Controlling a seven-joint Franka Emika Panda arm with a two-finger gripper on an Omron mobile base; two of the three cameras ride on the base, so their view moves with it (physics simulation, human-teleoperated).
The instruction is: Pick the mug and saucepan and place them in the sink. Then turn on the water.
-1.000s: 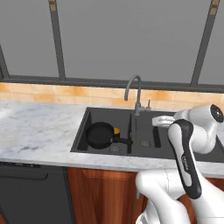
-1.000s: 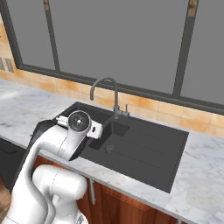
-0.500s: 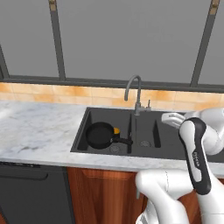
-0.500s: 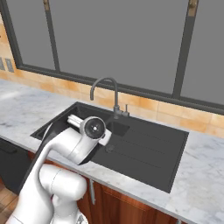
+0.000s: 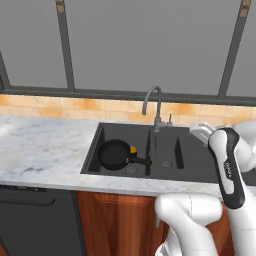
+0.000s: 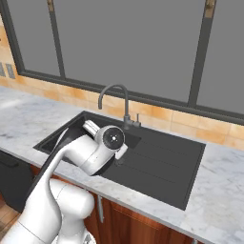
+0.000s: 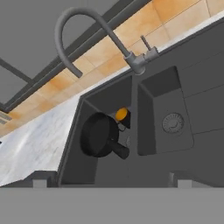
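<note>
Pulled back right of frame since a moment ago, hand spread and empty — saucepan and mug already in sink, tap next.

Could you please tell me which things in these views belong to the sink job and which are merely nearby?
For the job:
saucepan
mug
sink
tap

Just nearby:
marble counter
window
tiled backsplash

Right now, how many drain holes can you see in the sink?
2. One drain sits in the small basin, clear in the hand view. The other is in the big basin, beside the saucepan.
</note>
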